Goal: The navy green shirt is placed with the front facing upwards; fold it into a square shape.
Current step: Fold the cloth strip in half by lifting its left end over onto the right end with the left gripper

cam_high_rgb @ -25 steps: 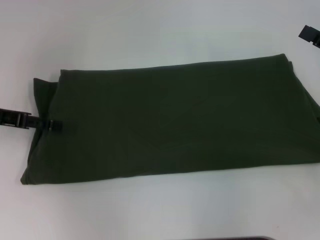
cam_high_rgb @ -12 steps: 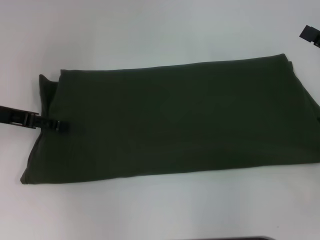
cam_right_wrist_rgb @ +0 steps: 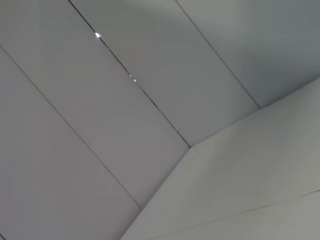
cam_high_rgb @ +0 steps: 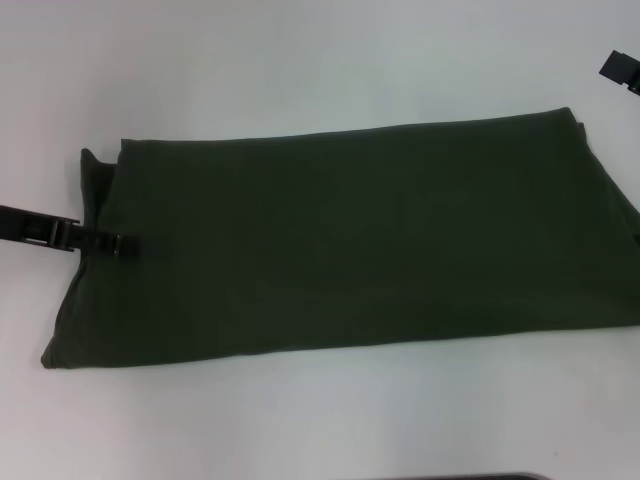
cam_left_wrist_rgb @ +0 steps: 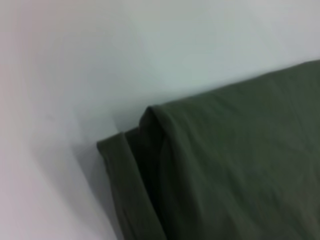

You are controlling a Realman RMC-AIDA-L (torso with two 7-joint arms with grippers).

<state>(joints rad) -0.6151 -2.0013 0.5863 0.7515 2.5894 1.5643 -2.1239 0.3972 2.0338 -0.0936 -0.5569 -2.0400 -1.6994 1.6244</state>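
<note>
Lying flat on white desk (cam_high_rgb: 300, 60): navy green shirt (cam_high_rgb: 350, 240), folded into long band running left to right across head view, plain cloth up. Right end runs to frame's right edge. Left end shows stacked layers, a lower flap poking out beyond upper fold at far left corner.

Left gripper (cam_high_rgb: 122, 245) reaching in from left edge of head view, low over shirt's left end, tip on the cloth just inside the left border. Seen edge-on as a thin dark bar; jaws' opening cannot be told, nor whether cloth is pinched.

Left wrist view: shirt's (cam_left_wrist_rgb: 240, 165) layered corner close up, two folded edges side by side, upper one rounded, lower one sticking out onto desk (cam_left_wrist_rgb: 100, 60). No jaws visible in this view.

Right gripper (cam_high_rgb: 620, 70) parked at upper right edge of head view, well apart from shirt, above desk. Only a small dark piece in frame; state of jaws cannot be told.

Right wrist view: pale flat panels with thin seams, pointed away from shirt.
</note>
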